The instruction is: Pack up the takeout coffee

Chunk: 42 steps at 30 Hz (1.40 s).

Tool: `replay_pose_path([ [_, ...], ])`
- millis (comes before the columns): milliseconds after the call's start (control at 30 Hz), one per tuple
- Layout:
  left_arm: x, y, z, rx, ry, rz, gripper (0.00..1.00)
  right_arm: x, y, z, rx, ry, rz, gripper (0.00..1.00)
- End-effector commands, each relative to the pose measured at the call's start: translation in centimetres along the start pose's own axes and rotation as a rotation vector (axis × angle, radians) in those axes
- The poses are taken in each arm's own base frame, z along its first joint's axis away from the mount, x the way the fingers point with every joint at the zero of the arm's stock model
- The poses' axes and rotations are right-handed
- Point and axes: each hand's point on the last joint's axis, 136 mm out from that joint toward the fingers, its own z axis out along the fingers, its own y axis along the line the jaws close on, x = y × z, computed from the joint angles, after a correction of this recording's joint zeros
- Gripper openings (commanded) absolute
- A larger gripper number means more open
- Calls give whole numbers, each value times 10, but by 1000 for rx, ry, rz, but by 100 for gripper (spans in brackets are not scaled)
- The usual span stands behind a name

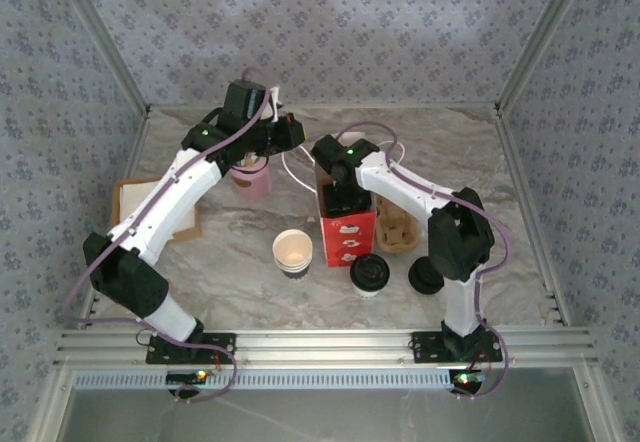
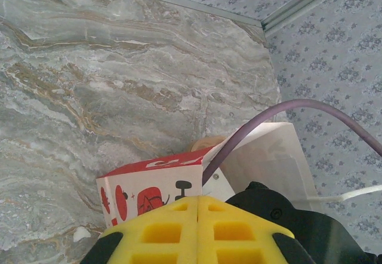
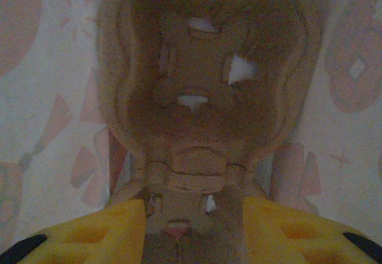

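Left jaws pressed shut, right jaws part open over pulp carrier (image 3: 191,114) inside red bag (image 1: 350,237); treat takeout coffee (image 1: 369,274) near tabletop's (image 1: 220,262) front edge as light, crushable, gripping near its stiffer top rim.

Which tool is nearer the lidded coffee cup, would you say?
Right. The right tool is at the red bag behind the lidded cup; the left tool is far back, by the pink cup.

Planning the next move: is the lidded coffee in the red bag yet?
Out. The takeout coffee stands upright on the table, lid on, just in front of the red bag.
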Motion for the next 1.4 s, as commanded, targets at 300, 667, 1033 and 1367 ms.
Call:
replay_pose_path([
  [300,-9,-15,-8,23,-34,9,0,-4,0,-28,-23,-32,11,61],
  [667,-11,-11,-16,-4,-51,10,1,-15,7,-51,-55,-84,0,71],
  [1033,-9,-1,-21,-53,-73,-15,2,-27,17,-85,-106,-159,-53,84],
  [1367,-11,7,-30,-107,-114,-26,5,-36,27,-129,-186,-262,-106,91],
])
